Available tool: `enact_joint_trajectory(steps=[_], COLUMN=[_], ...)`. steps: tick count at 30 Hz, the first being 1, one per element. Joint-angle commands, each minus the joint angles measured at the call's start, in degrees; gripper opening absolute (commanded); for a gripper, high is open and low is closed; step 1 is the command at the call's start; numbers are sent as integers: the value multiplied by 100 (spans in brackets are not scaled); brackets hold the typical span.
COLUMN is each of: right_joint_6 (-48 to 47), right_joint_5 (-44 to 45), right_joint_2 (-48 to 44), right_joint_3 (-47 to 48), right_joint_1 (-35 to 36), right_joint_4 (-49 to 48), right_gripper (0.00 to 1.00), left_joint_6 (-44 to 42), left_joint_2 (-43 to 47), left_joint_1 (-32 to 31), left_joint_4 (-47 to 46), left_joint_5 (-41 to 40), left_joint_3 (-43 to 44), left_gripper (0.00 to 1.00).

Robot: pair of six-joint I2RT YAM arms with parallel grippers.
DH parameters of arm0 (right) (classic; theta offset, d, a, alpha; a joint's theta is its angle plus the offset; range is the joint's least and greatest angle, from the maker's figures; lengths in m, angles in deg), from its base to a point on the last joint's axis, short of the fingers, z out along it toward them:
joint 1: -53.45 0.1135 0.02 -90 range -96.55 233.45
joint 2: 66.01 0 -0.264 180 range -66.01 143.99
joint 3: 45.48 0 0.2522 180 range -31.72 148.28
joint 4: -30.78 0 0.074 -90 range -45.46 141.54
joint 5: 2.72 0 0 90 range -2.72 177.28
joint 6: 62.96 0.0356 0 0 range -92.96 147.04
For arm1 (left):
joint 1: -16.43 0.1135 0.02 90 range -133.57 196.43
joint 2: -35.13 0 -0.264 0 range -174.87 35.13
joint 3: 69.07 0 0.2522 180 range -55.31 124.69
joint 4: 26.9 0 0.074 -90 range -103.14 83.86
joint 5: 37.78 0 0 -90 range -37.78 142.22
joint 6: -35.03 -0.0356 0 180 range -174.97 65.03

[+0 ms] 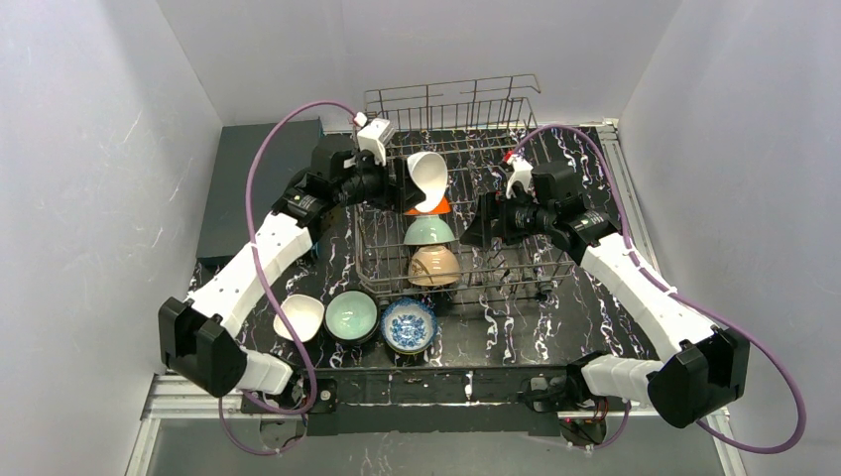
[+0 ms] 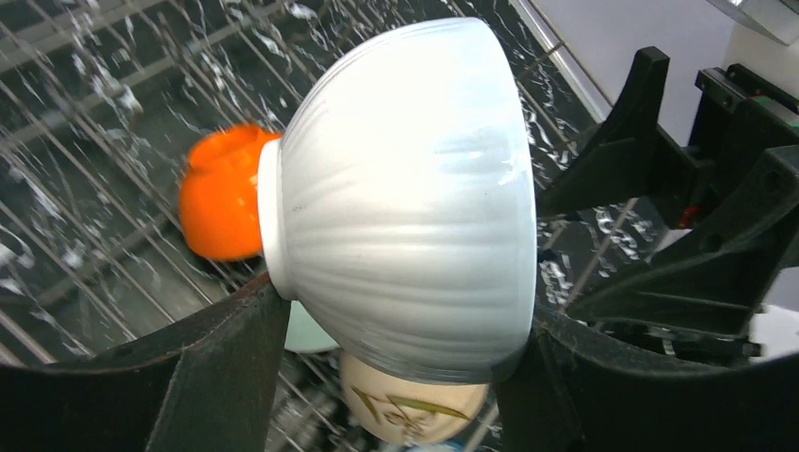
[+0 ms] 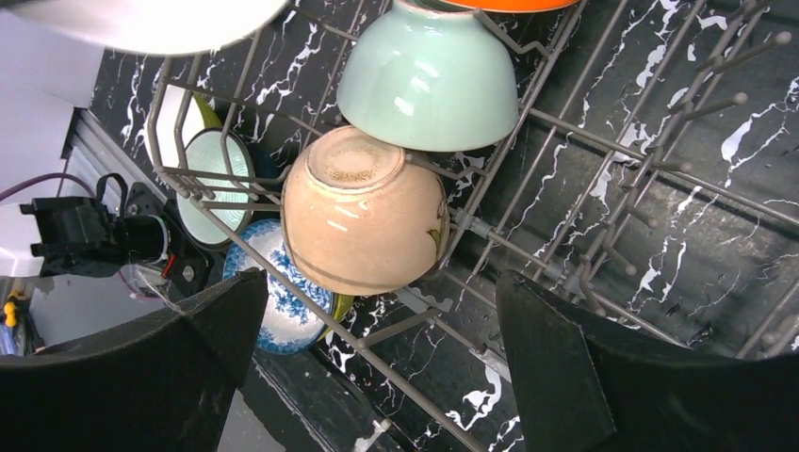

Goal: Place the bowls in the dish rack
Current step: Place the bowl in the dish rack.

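Black marbled surface (image 1: 595, 317) carries the dish rack (image 1: 451, 99) at its centre. Left fingers (image 2: 217, 377) grip a white bowl (image 2: 405, 188) on its side above the orange bowl (image 2: 221, 193) in the rack. Right fingers (image 3: 170, 377) stand wide and empty beside the racked mint bowl (image 3: 429, 75) and tan bowl (image 3: 363, 212). A patterned bowl (image 1: 409, 324) sits in front.

A ribbed white bowl (image 1: 428, 178) tilts sideways above the wire dish rack (image 1: 516, 268), where an orange bowl (image 1: 432, 207), mint bowl (image 1: 428, 231) and peach-tan bowl (image 1: 434, 266) lie inverted in a row; three upright bowls (image 1: 351, 315) stand outside.
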Motion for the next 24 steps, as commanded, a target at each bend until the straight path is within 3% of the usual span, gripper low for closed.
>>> enact_joint_trajectory(steps=[1, 13, 24], right_joint_6=[-124, -230, -305], right_joint_5=[114, 193, 220], right_joint_2=[-141, -101, 7], right_joint_3=[141, 185, 208], right_joint_1=[-44, -63, -83], right_joint_4=[58, 241, 343], right_gripper=[99, 99, 99], left_joint_6=[-1467, -4299, -5574], left_joint_2=[-94, -1358, -2357], left_joint_1=[63, 107, 107], left_joint_4=[-450, 715, 1274], left_joint_5=[151, -2, -550], left_joint_3=[611, 2143, 3129], left_gripper=[0, 0, 0])
